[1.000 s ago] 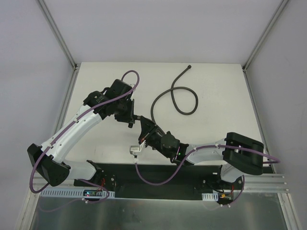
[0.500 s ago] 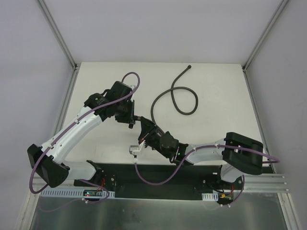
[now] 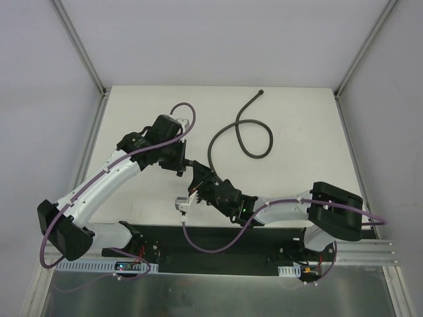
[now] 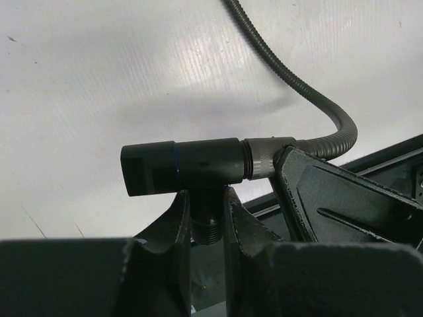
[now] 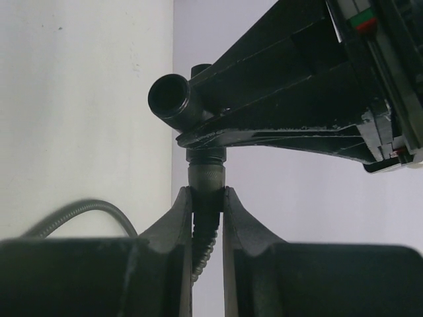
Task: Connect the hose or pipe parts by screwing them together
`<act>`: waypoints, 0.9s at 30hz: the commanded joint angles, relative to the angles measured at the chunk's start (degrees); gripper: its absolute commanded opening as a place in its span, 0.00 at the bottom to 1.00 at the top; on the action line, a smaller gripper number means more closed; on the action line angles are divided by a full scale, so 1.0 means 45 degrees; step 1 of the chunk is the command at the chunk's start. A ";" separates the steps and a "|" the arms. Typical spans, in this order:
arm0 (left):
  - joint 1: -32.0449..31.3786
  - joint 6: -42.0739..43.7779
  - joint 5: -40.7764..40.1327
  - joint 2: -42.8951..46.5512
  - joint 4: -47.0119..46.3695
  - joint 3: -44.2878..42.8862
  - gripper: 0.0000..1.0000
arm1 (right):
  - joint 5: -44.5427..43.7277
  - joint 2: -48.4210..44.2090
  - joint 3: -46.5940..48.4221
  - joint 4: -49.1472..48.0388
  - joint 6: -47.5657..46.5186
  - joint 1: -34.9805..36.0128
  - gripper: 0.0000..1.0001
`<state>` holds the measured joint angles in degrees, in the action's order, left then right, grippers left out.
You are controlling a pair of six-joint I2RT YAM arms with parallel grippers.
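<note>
The black T-shaped fitting point(image 4: 192, 165) hangs above the table, and my left gripper point(image 4: 207, 205) is shut on its threaded stem. One knobbed end point(image 4: 268, 156) of the dark-grey hose point(image 4: 291, 76) sits against the fitting's right end. My right gripper point(image 5: 207, 198) is shut on that hose end point(image 5: 206, 177), just below the fitting point(image 5: 173, 99). In the top view both grippers meet mid-table: the left gripper point(image 3: 185, 164) and the right gripper point(image 3: 196, 177). From there the hose point(image 3: 254, 142) loops away, and its free end point(image 3: 261, 93) lies on the table at the back.
The white table point(image 3: 297, 119) is bounded by metal frame posts at the back corners. A black base plate point(image 3: 218, 241) runs along the near edge under the arm bases. Purple cables point(image 3: 182, 109) follow both arms.
The left wrist has shifted slightly right and toward the near edge, and the right wrist has shifted slightly left and toward the back and turned a little. Both grips are unchanged.
</note>
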<state>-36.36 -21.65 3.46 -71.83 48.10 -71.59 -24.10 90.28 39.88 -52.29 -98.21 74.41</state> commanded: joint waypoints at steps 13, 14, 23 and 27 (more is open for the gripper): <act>-0.0826 0.0533 0.1965 0.0924 -0.2153 0.0713 0.00 | 0.1566 -0.0473 0.2016 0.1932 0.3307 0.0066 0.00; -0.0846 0.0534 0.1965 0.0962 -0.2192 0.0733 0.00 | 0.1624 -0.0530 0.2172 0.2165 0.3542 0.0027 0.01; -0.1021 0.0378 0.2511 0.1353 -0.2816 0.1085 0.00 | 0.2541 -0.0804 0.2603 0.3065 0.5769 -0.0422 0.00; -0.1041 0.0280 0.2725 0.1685 -0.3090 0.1319 0.00 | 0.2912 -0.0882 0.2584 0.3144 0.6511 -0.0734 0.01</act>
<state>-37.15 -19.46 0.99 -67.85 42.33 -65.60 -19.94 87.79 47.31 -34.52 -75.11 71.94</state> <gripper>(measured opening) 0.135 0.162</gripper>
